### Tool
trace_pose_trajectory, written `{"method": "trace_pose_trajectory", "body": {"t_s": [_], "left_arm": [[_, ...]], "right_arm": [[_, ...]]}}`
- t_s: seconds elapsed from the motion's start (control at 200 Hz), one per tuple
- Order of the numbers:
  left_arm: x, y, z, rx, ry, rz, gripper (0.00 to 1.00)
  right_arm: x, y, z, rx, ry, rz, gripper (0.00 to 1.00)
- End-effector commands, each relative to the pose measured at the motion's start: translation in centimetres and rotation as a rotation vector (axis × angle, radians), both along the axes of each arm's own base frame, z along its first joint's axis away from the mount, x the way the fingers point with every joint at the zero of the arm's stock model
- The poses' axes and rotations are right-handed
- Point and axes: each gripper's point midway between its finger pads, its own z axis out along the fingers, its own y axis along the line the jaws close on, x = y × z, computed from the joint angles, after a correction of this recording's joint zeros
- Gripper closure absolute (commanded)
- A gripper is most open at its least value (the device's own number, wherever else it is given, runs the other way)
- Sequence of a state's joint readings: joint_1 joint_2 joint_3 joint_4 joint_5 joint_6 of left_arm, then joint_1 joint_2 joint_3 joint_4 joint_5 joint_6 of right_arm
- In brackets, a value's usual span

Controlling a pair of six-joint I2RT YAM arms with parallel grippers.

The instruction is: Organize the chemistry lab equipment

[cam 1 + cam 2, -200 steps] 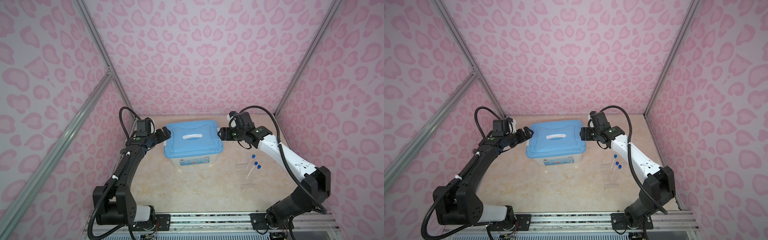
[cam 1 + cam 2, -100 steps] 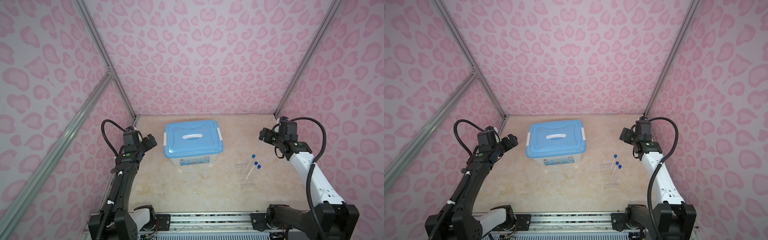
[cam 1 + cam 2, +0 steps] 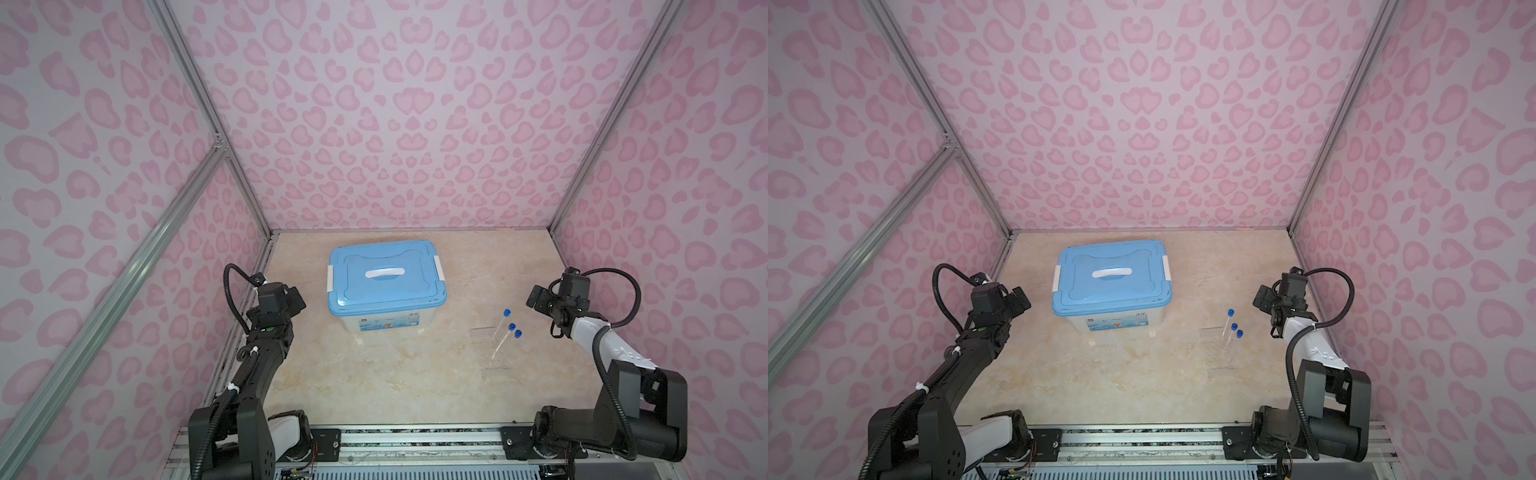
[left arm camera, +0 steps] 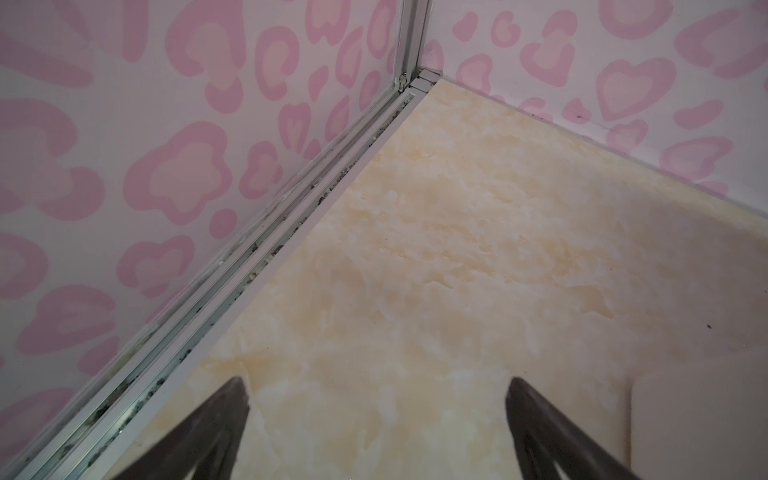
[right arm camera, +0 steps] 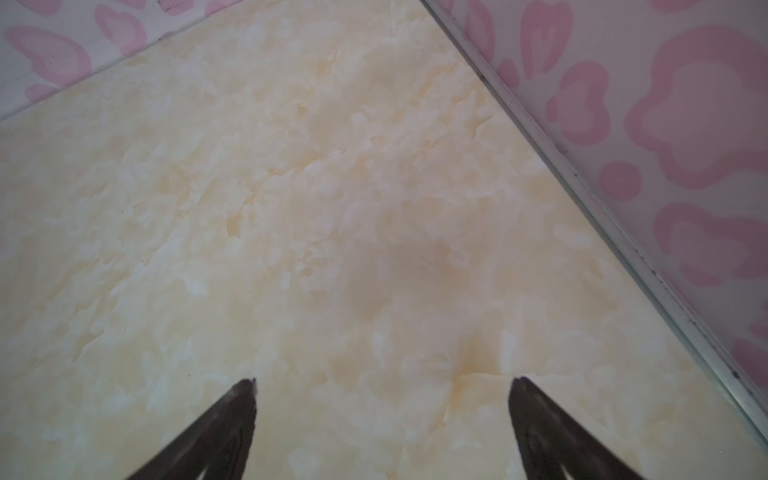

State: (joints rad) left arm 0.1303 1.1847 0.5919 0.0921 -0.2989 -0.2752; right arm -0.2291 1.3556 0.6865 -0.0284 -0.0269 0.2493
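A beige marbled counter (image 3: 374, 382) lies enclosed by pink-patterned walls (image 3: 395, 124). At centre rear stands a translucent white plastic bin (image 3: 386, 325), closed by a flat blue lid (image 3: 353, 286). The left hand (image 3: 297, 301) hovers by the left wall, fingers (image 4: 232, 399) wide apart and empty. The right hand (image 3: 534, 297), by the right wall, is likewise spread and empty. The three long clear tubes with blue caps (image 3: 500, 330) lie close together on the counter, between bin and right hand, touching neither.
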Motion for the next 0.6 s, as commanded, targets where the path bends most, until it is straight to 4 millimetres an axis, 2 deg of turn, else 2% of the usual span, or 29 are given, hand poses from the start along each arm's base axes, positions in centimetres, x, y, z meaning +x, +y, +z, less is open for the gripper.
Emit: {"method": "trace_pose_trajectory", "body": {"t_s": [0.0,0.07,0.17,0.375,0.45,0.55,0.595], "left_arm": [[1.2,-0.4,1.6,0.084,-0.097,-0.033,0.02],[1.9,-1.9,1.7,0.096,-0.141,-0.108,0.00],[2.6,-2.9,1.1,0.088,-0.150,-0.169,0.01],[3.7,-5.6,-0.1,0.041,-0.229,-0.317,0.03],[4.0,-6.0,-1.1,0.034,-0.225,-0.332,0.04],[4.4,-6.0,-0.7,0.072,-0.251,-0.346,0.03],[4.7,-6.2,-1.2,0.067,-0.245,-0.366,0.02]], "right_arm": [[2.5,0.0,1.9,-0.076,-0.187,0.022,0.04],[3.0,0.8,1.5,-0.123,-0.223,0.059,0.04],[3.6,1.7,1.0,-0.161,-0.253,0.086,0.04],[4.2,2.9,0.5,-0.153,-0.316,0.130,0.04],[4.5,3.8,0.6,-0.166,-0.314,0.169,0.04],[4.3,4.6,0.7,-0.196,-0.334,0.202,0.04],[4.3,5.0,0.8,-0.209,-0.341,0.211,0.04]]}}
